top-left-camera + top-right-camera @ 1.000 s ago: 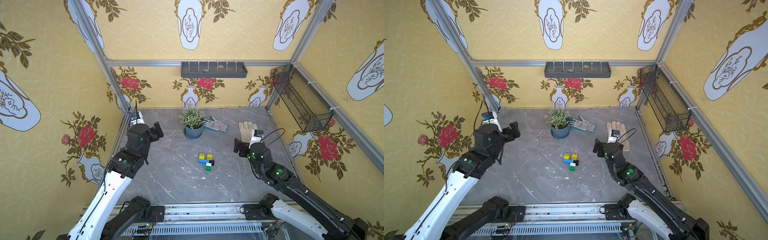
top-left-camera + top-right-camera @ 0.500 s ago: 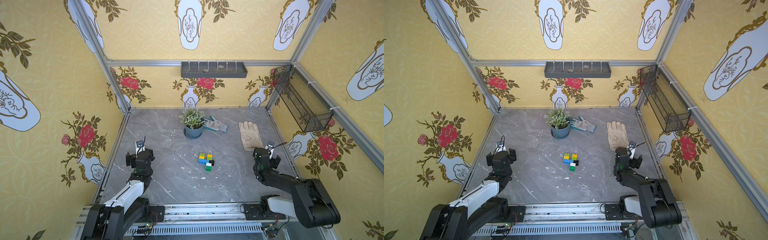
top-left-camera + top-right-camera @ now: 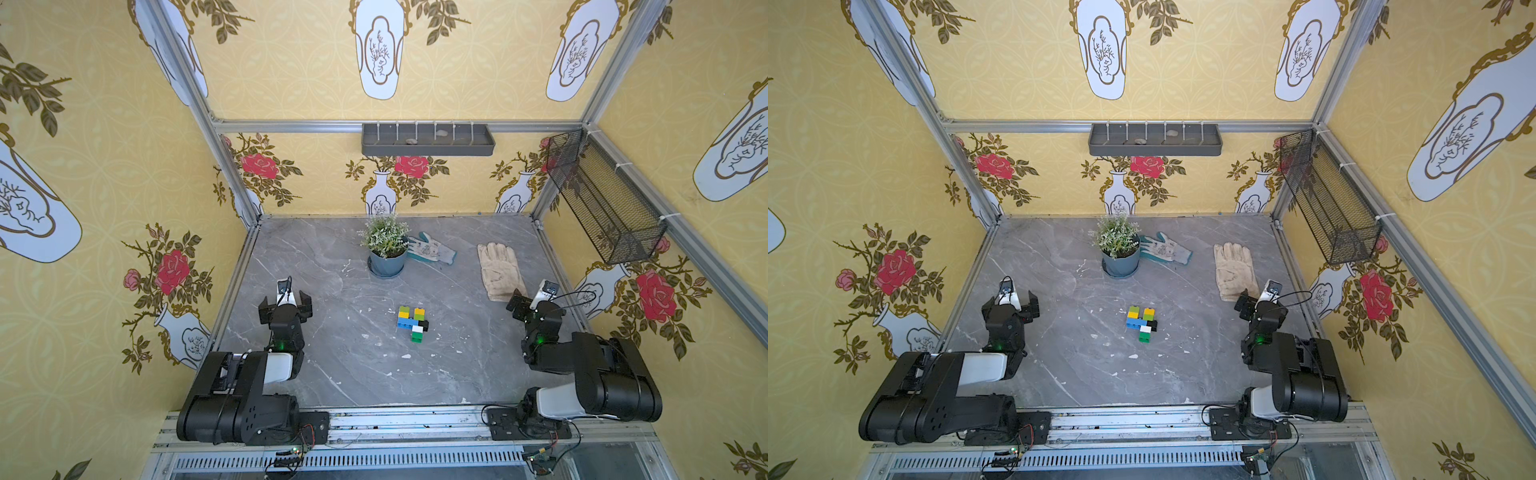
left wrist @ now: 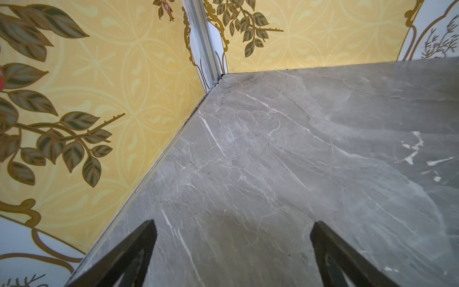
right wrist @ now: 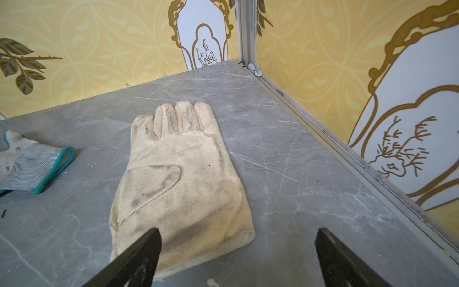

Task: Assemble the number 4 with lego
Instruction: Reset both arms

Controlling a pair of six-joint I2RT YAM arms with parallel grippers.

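Observation:
The lego bricks lie joined as the number 4 (image 3: pixel 411 323) flat on the grey marble table (image 3: pixel 357 374), seen in both top views (image 3: pixel 1141 323): yellow and lime prongs, blue crossbar, then a black, white and green stem. My left gripper (image 3: pixel 285 302) sits low near the left wall, open and empty, well left of the figure. In the left wrist view the left gripper (image 4: pixel 232 233) frames only bare table. My right gripper (image 3: pixel 530 301) is open and empty near the right wall. In the right wrist view the right gripper (image 5: pixel 238 238) stands over a glove's cuff. Neither wrist view shows the figure.
A cream glove (image 3: pixel 498 270) lies just beyond the right gripper. A grey-and-teal glove (image 3: pixel 432 249) and a potted plant (image 3: pixel 386 253) stand at the back middle. A wire basket (image 3: pixel 602 199) hangs on the right wall, a grey shelf tray (image 3: pixel 428 141) on the back wall.
Both arms have drawn back from raised, extended poses and folded down near the front corners. The brick figure has stayed where it was.

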